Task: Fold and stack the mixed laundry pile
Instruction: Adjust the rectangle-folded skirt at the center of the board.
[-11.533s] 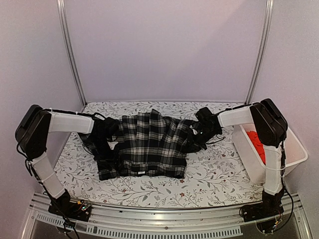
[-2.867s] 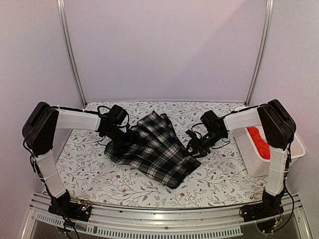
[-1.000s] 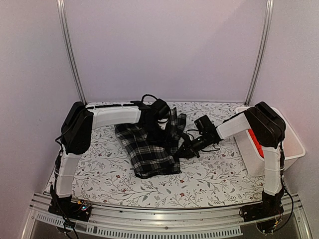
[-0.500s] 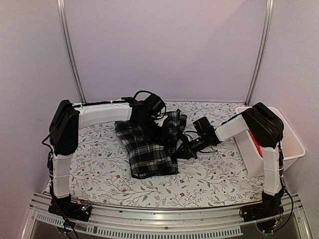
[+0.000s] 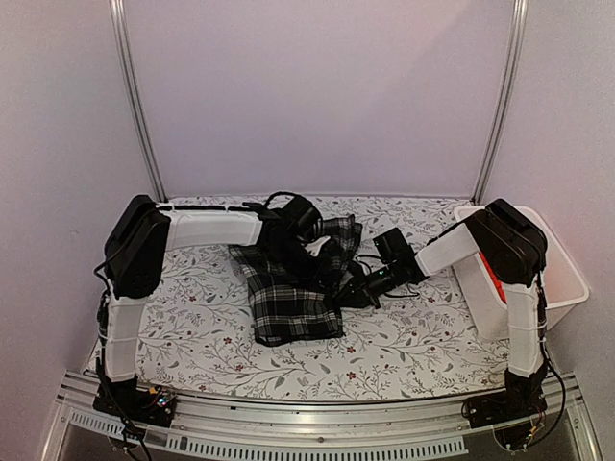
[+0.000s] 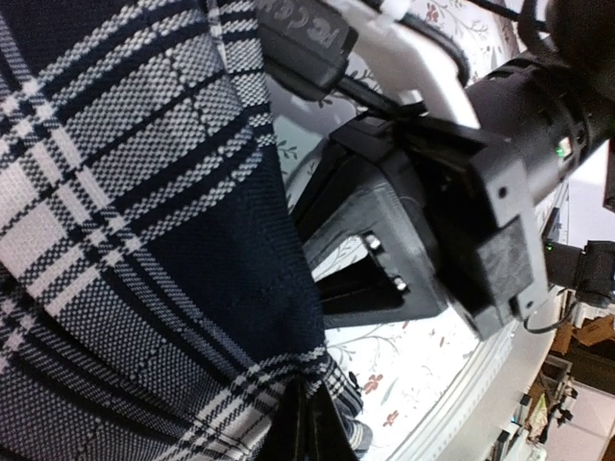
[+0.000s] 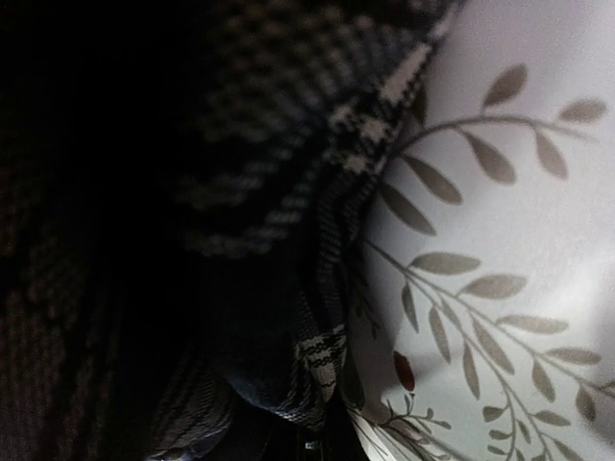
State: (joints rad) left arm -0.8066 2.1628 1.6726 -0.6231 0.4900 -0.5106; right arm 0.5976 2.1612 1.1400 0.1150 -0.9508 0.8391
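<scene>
Top external view: plaid garment (image 5: 293, 307) is clamped by both jaws, mid-fold; next, the held edge probably needs laying over flat.

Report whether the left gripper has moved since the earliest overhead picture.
Yes. The left gripper has swung rightward from the table's left side across the plaid garment, ending much nearer the white basket at the right edge.

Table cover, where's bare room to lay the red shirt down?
Widest bare patch: the near strip of the table cover, between plaid garment and basket. Also left of the plaid. Crowded mid-back, where left arm and right arm meet the garment.
</scene>
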